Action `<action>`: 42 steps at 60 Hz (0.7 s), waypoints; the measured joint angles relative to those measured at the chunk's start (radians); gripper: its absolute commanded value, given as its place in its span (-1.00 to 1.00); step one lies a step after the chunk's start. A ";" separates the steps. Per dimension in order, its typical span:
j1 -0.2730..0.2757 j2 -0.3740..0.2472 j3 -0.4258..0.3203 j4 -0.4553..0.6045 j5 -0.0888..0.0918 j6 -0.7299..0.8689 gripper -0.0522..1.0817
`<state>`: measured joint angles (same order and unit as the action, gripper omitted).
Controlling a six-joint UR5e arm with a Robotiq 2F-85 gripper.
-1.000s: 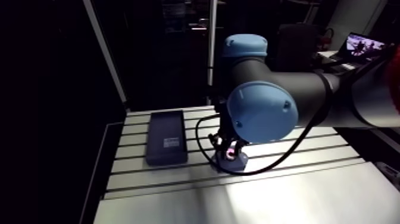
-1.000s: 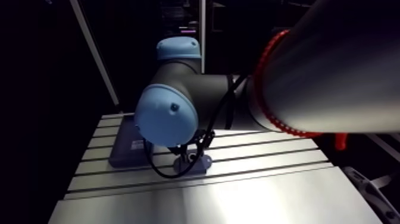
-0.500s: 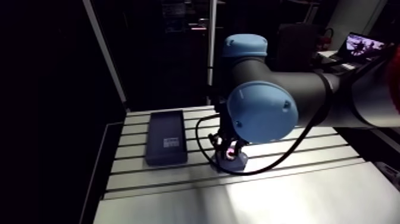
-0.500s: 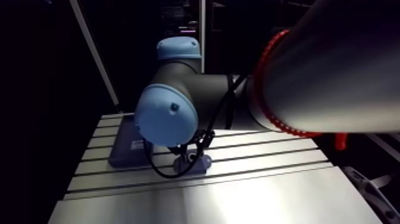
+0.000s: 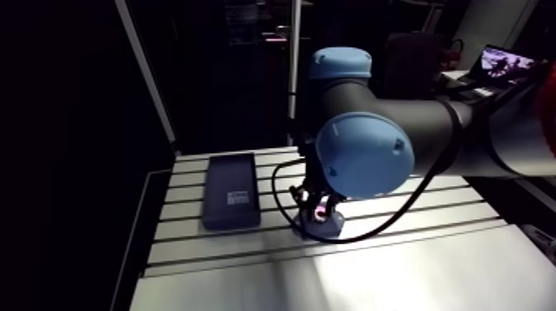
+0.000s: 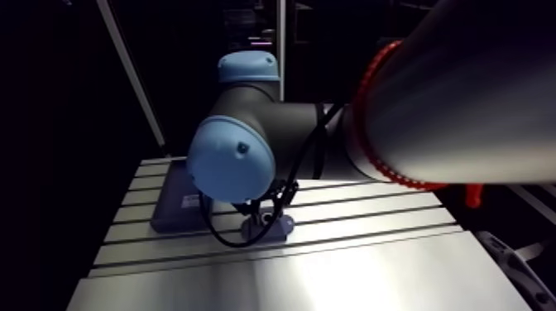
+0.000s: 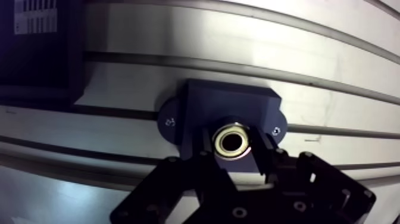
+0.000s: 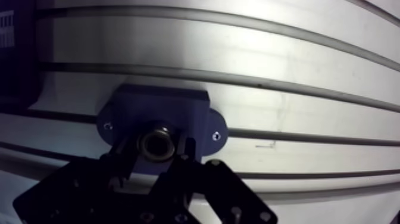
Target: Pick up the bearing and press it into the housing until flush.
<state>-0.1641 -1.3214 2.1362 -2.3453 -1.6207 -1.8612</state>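
Note:
In the wrist view the dark blue housing [image 7: 229, 107] sits flat on the slotted table [image 7: 333, 65], its two ears lying along a slot. The brass-coloured ring of the bearing [image 7: 233, 142] sits in the housing's bore. My gripper [image 7: 234, 146] is directly over it, one dark finger pressed against each side of the ring, so it is shut on the bearing. How deep the bearing sits cannot be judged. In the arm view the gripper [image 5: 318, 213] is low over the housing [image 5: 331, 226], largely hidden by the wrist joint.
A flat dark box [image 5: 231, 190] with a white label lies on the table beside the housing; its edge [image 7: 36, 53] also shows in the wrist view. Table slots run crosswise. The table's left edge [image 5: 153, 232] drops into darkness.

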 measured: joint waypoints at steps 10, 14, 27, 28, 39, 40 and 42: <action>0.000 0.000 -0.001 0.002 0.000 0.000 0.55; 0.000 0.000 -0.001 0.002 0.000 0.000 0.55; 0.000 0.001 -0.002 0.004 0.000 0.000 0.55; 0.000 0.001 -0.002 0.004 0.000 0.000 0.55; 0.000 0.006 -0.003 0.005 -0.001 0.000 0.55; 0.000 0.007 -0.003 0.005 -0.001 0.000 0.55; 0.000 0.007 -0.004 0.005 -0.001 0.000 0.55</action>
<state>-0.1641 -1.3142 2.1325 -2.3404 -1.6219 -1.8615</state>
